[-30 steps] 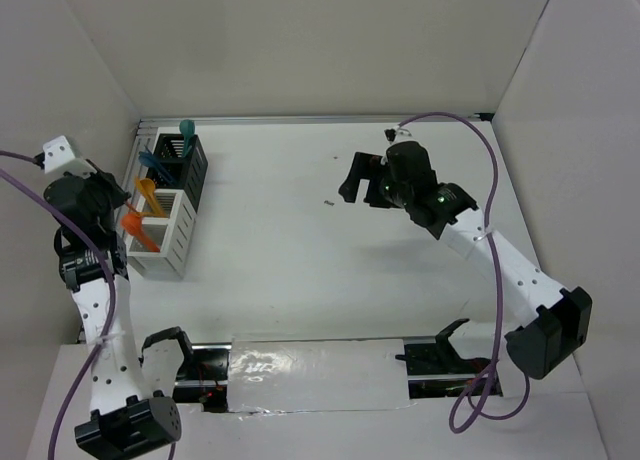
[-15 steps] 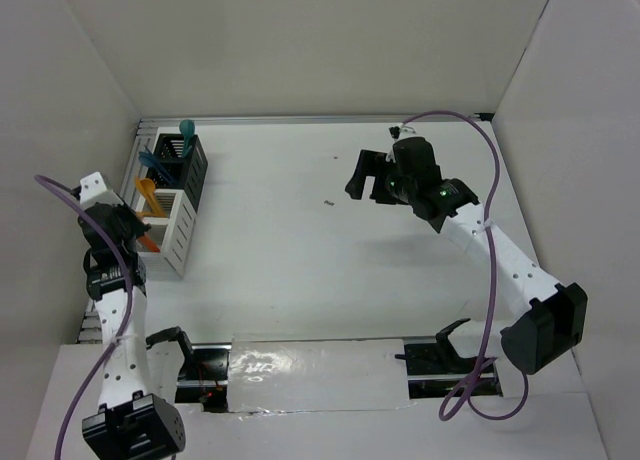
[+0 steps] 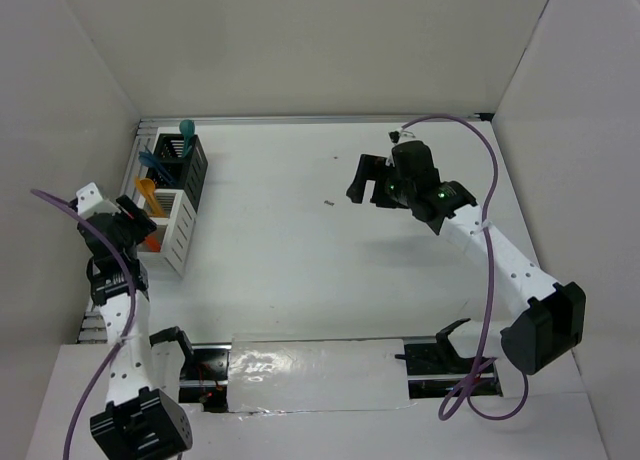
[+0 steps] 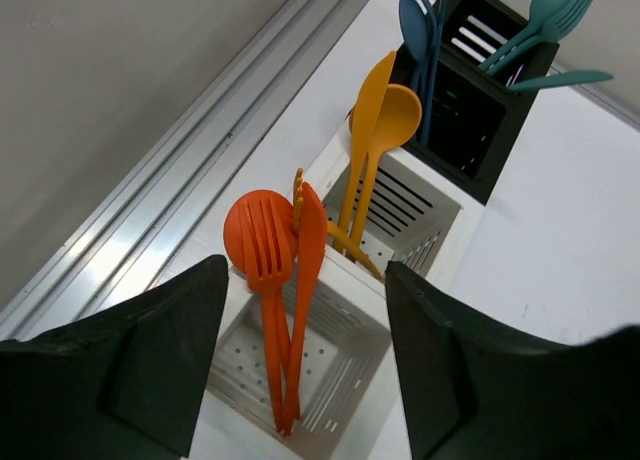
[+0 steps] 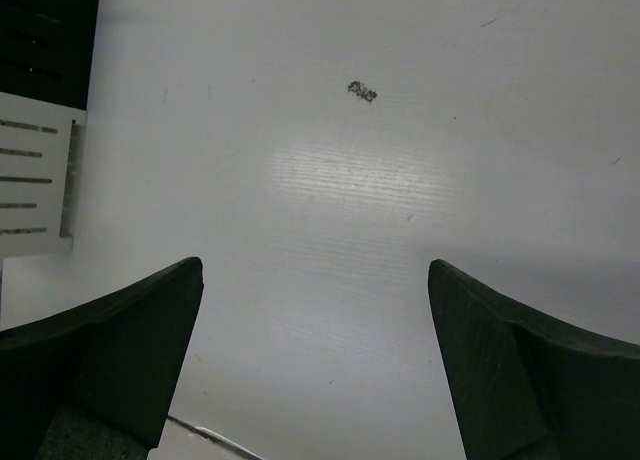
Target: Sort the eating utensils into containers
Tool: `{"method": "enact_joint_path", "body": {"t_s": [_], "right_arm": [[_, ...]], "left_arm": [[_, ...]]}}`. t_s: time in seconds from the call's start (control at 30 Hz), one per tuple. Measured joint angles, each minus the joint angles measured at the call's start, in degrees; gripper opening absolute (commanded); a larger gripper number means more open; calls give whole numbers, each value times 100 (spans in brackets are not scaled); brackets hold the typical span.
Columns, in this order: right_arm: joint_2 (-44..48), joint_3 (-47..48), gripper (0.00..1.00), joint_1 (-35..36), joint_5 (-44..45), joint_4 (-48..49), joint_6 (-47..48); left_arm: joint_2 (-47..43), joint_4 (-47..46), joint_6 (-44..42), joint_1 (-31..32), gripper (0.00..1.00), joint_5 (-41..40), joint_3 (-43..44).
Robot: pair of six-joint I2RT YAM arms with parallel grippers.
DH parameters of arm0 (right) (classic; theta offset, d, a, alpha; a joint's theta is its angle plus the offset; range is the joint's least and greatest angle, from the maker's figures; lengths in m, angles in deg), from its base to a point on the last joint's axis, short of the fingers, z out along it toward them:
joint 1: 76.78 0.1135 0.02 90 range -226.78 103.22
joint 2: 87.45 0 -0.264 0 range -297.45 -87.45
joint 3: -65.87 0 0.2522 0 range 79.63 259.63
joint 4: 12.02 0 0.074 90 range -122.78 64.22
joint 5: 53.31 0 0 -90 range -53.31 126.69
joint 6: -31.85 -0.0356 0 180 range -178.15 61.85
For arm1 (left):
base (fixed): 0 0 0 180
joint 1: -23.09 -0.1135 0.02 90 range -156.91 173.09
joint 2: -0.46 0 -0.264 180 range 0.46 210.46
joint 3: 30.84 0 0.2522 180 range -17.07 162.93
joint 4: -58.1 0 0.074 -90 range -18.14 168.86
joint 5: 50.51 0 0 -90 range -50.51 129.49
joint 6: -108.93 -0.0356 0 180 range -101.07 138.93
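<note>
From above, the white bench (image 3: pixel 300 240) and walls are bright and evenly lit from overhead, with only a faint grey shadow by the right arm (image 3: pixel 500 260) at 3 o'clock and glare on the shiny strip (image 3: pixel 300 365) at 6 o'clock. In the left wrist view the orange utensils (image 4: pixel 275 270) at centre are sharp and saturated, while the dark left fingers (image 4: pixel 130 370) at 7 and 5 o'clock are soft-edged and the wall at 10 o'clock is dim grey. The right wrist view has a pale sheen on the bench at centre, and the right fingers (image 5: pixel 110 350) at 7 and 5 o'clock are blurred and nearly black.
</note>
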Motion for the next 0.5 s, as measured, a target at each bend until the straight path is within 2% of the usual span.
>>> {"method": "enact_joint_path", "body": {"t_s": [0.17, 0.27, 0.33, 0.37, 0.4, 0.5], "right_arm": [[0, 0, 100, 0, 74, 0, -2], [0, 0, 100, -2, 186, 0, 0], [2, 0, 100, -11, 293, 0, 7], [4, 0, 100, -13, 358, 0, 17], [9, 0, 100, -20, 398, 0, 28], [120, -2, 100, -31, 743, 0, 203]], "left_arm": [[-24, 361, -7, -55, 85, 116, 505], [-52, 590, -125, -59, 85, 511, 1088], [-48, 739, -321, -61, 93, 1152, 1534], [-33, 892, -577, 7, 98, 1744, 1773], [-24, 892, -603, 101, 100, 1768, 1950], [-26, 1327, -1078, 719, 100, 2581, 2437]]}}
